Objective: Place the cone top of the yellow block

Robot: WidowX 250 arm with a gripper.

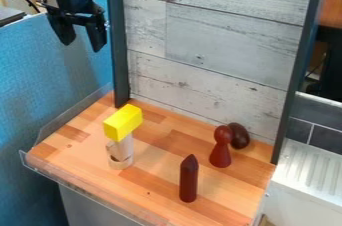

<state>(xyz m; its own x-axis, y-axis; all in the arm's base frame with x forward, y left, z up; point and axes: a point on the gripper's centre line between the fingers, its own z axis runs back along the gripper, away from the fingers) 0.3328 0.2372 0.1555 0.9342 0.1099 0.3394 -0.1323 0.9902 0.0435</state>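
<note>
My gripper (pixel 83 44) hangs at the upper left, open, with nothing between its fingers, well above and behind the yellow block. The yellow block (pixel 123 122) rests on top of a pale wooden piece (pixel 121 153) at the left of the wooden surface, its upper face bare. A dark red cylinder with a cone-shaped tip (pixel 189 180) stands upright near the front middle. No separate plain cone can be made out.
A red pawn-shaped piece (pixel 220 147) stands at the right, with a dark brown oval object (pixel 238 136) just behind it. A grey plank panel (pixel 214 45) rises along the back between dark posts. A clear raised lip (pixel 87 195) edges the wooden surface (pixel 150 190).
</note>
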